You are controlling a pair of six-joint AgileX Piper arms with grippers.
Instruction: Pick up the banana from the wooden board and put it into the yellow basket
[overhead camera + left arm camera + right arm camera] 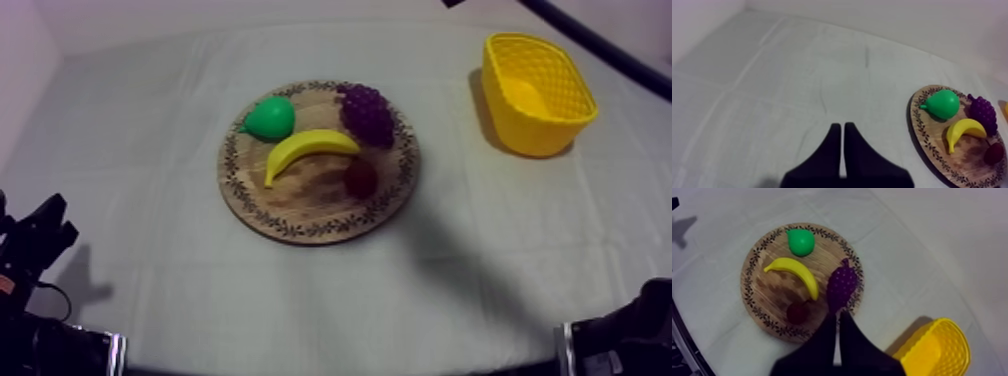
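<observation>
The yellow banana lies on the round wooden board in the middle of the table, curved between the pear and the small red fruit. The yellow basket stands empty at the far right. My left gripper rests low at the left edge, far from the board; in its wrist view the fingers lie together as a narrow wedge over bare cloth, with the banana well off to the side. My right gripper hangs high over the board's edge by the grapes, shut on nothing, banana below it.
A green pear, purple grapes and a small red fruit share the board. A black link of my right arm crosses above the basket. In the right wrist view the basket sits close beside the board.
</observation>
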